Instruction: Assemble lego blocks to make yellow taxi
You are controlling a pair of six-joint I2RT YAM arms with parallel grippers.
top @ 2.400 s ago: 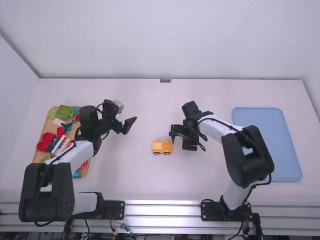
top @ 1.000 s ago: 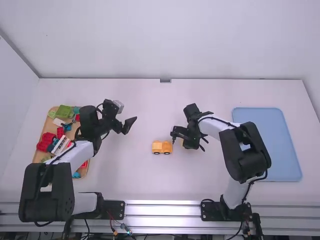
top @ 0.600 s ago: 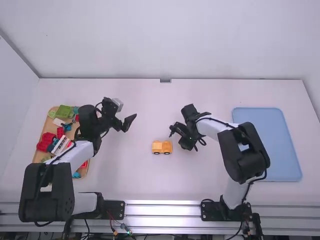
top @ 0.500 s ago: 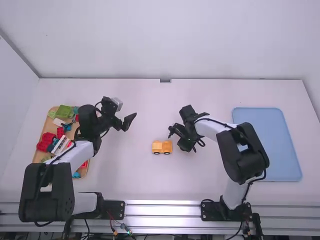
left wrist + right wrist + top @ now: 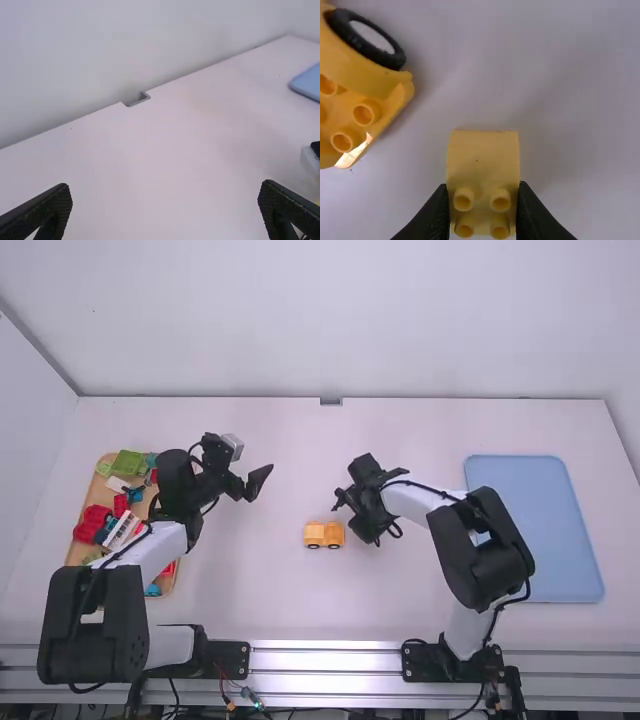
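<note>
Yellow car [image 5: 324, 534]: on the table just as before, while I've turned my right gripper [image 5: 356, 520] and shifted it slightly
Yellow block [image 5: 483, 162]: pinched between that gripper's fingers, near the car but apart from it
Left gripper [image 5: 259, 483]: fingers wide, nothing between them, well short of the car
Table [image 5: 280, 610]: white and smooth
Room: pale walls [image 5: 330, 320] behind and at the sides
Count: I make it one car, one block in the claw, two arms, one blue tray [image 5: 540, 530], one tan tray [image 5: 172, 578] of mixed bricks
</note>
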